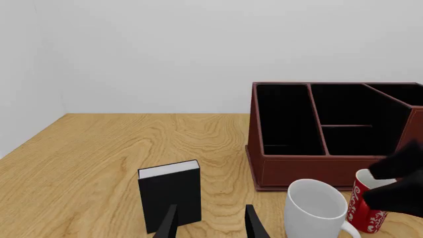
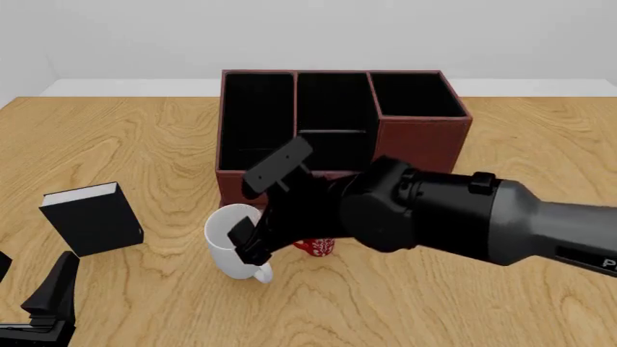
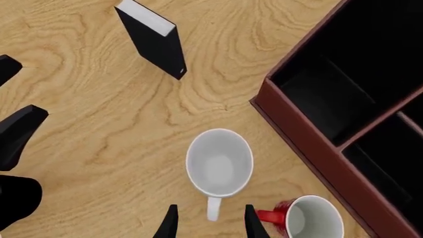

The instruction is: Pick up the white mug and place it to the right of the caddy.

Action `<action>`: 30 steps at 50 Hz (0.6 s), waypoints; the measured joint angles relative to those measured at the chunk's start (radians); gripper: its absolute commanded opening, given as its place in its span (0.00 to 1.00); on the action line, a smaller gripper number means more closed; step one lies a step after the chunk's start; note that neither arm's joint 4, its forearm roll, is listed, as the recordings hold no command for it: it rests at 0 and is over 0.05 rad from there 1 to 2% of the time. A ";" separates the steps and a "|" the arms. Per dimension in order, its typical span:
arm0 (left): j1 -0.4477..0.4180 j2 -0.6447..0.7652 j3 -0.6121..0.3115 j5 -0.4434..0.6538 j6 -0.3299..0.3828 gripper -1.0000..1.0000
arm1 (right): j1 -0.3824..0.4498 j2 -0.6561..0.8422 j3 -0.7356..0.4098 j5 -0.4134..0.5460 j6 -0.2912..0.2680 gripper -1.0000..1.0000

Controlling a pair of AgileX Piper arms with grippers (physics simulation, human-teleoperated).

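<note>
1. The white mug [image 3: 219, 162] stands upright on the table [image 2: 173, 130], just in front of the caddy [image 2: 424, 137], beside the red mug [image 3: 310, 218].
2. The right gripper [image 3: 210, 225] hovers above the mug's handle, fingers spread, holding nothing.
3. The left gripper [image 1: 210, 223] is open too, near the black book [image 1: 170, 194], well apart from the mug.

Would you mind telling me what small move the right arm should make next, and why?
Probably lower the right tool straight down and close it on the handle of the white mug. The wrist view shows the open fingers straddling that handle from above, not yet gripping. The mug stands upright in front of the caddy, with the red mug close beside it, so a straight descent seems safest.
</note>
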 measured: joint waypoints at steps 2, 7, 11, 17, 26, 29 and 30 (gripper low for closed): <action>0.000 0.000 0.000 0.000 0.000 1.00 | -0.001 0.004 0.003 -0.002 0.003 1.00; 0.000 0.000 0.000 0.000 0.000 1.00 | -0.001 0.012 0.010 -0.008 0.010 1.00; 0.000 0.000 0.000 0.000 0.000 1.00 | -0.001 0.020 0.015 -0.013 0.015 1.00; 0.000 0.000 0.000 0.000 0.000 1.00 | -0.003 0.029 0.025 -0.022 0.024 1.00; 0.000 0.000 0.000 0.000 0.000 1.00 | 0.001 0.048 0.031 -0.033 0.035 1.00; 0.000 0.000 0.000 0.000 0.000 1.00 | 0.004 0.056 0.032 -0.037 0.039 1.00; 0.000 0.000 0.000 0.000 0.000 1.00 | 0.005 0.059 0.032 -0.038 0.040 1.00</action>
